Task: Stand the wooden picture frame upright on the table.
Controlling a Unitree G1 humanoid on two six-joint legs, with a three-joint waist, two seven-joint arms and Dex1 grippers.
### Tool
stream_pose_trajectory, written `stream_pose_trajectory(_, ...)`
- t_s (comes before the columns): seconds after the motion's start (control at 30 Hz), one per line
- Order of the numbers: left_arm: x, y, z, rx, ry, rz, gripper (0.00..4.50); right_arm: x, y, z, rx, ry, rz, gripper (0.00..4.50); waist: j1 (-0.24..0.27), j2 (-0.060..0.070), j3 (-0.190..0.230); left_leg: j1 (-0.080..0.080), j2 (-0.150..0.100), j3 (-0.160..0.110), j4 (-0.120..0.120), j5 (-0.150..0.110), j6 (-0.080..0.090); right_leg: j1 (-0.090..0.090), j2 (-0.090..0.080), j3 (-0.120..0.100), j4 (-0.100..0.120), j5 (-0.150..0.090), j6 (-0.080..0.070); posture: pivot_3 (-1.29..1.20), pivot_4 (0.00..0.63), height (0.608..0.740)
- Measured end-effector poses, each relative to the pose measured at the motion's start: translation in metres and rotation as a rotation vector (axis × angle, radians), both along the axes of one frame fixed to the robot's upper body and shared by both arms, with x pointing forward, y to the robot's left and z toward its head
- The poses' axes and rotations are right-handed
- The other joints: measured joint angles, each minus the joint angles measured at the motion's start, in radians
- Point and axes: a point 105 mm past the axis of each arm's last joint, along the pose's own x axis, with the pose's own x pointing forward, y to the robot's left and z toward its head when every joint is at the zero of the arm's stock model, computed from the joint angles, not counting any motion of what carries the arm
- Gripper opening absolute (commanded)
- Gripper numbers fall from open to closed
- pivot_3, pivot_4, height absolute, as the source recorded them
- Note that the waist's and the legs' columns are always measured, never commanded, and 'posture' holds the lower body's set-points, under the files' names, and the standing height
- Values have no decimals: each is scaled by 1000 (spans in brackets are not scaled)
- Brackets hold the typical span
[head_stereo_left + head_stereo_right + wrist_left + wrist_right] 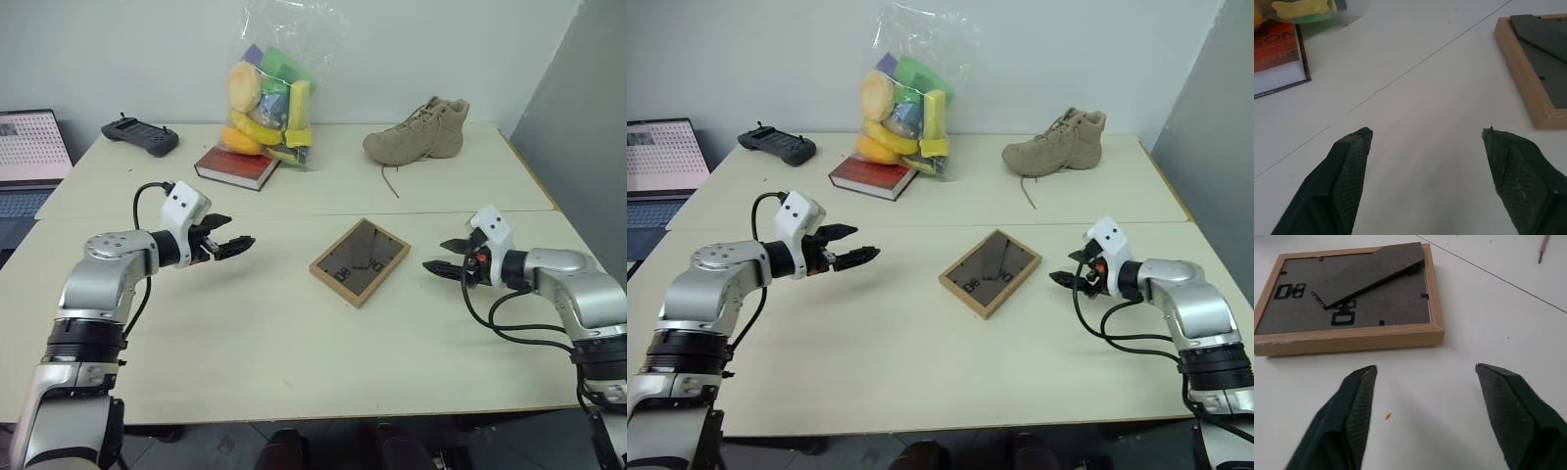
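The wooden picture frame (360,261) lies flat on the desk (294,343), near the middle. Its dark back faces up, so the picture side is down. A dark stand flap (1371,271) lies across the back, and small black clips sit along the inside edge. The frame is turned a bit, with one corner pointing at the robot. It lies just on the near side of the thin seam (294,217) that runs across the desk.

The right pincer (446,257) is near the frame's right side but does not touch it. Its two black fingers (1354,406) are spread apart and hold nothing. It hangs a little above the desk and points at the frame's light wood edge.

The left pincer (235,246) is farther from the frame, off to its left. Its fingers (1347,171) are spread apart too, with nothing between them. It also hangs over the bare desk.

At the back of the desk there is a red hardcover book (237,165). A clear plastic bag (274,88) full of yellow, green and orange toys leans partly on the book. To the right of the bag sits a tan boot (419,131) with a loose lace. To the left of the book lies a dark grey remote controller (140,137). A laptop (29,157) stands open past the desk's left edge.
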Motion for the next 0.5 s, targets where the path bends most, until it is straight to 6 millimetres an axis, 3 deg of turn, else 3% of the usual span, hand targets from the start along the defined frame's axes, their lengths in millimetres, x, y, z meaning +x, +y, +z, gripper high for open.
stream_pose_trajectory(0.17, 18, -30, -24, -9, -1, 6, 2058, 14, 4, -17, -11, -9, -84, 1298, 1, 0, -1, -3, 0, 0, 2, 0, 0, -2, 0, 0, 0, 0, 0, 0, 150, 740)
stream_pose_trajectory(0.33, 25, -74, -49, -17, 19, -52, 970, 26, 37, -36, 7, 2, -81, 122, -4, 0, 0, -6, 0, 1, 2, 1, -2, -5, 0, 0, 1, 0, 0, 0, 150, 740)
stream_pose_trajectory(0.5, 26, -90, -56, 0, 18, -79, 64, 43, 47, -33, -5, -29, -104, 0, -15, 0, -1, -6, 0, 1, 2, 1, -2, -5, 0, 0, 1, 0, 0, 0, 150, 740)
